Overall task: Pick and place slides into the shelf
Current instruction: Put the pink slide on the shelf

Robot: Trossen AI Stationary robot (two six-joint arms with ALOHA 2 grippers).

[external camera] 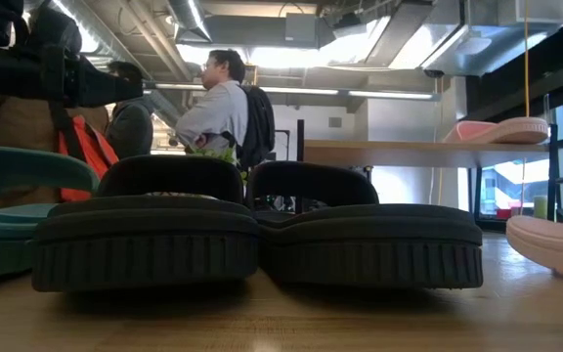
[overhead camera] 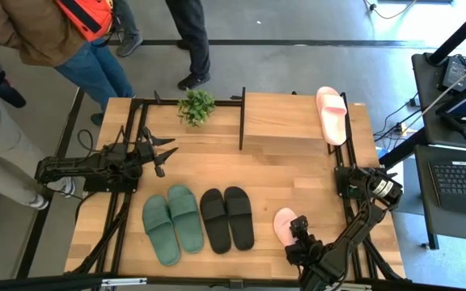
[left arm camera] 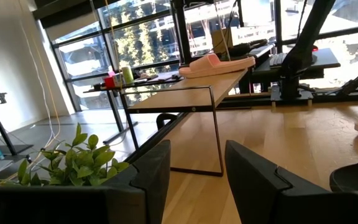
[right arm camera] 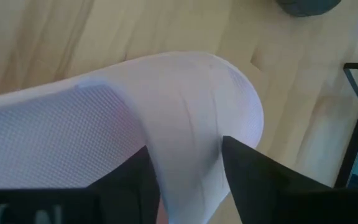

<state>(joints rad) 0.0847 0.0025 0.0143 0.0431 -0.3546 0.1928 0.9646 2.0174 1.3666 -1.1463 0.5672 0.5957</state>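
pale pink slide (right arm camera: 166, 124) fills the right wrist view, the right claw (overhead camera: 298, 230) closing on its strap on the tabletop (overhead camera: 298, 174) – soft foam could slip free en route to the shelf (overhead camera: 285, 121). left claw (overhead camera: 162, 153) waits part-open.

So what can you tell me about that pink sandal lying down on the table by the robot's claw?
The pink slide is a pale pink foam sandal with a wide strap, lying flat on the wooden table to the right of the black pair. The right gripper is down over it, its two dark fingers straddling the strap. Its surface looks soft, with a fine ribbed texture. Its partner lies on top of the shelf.
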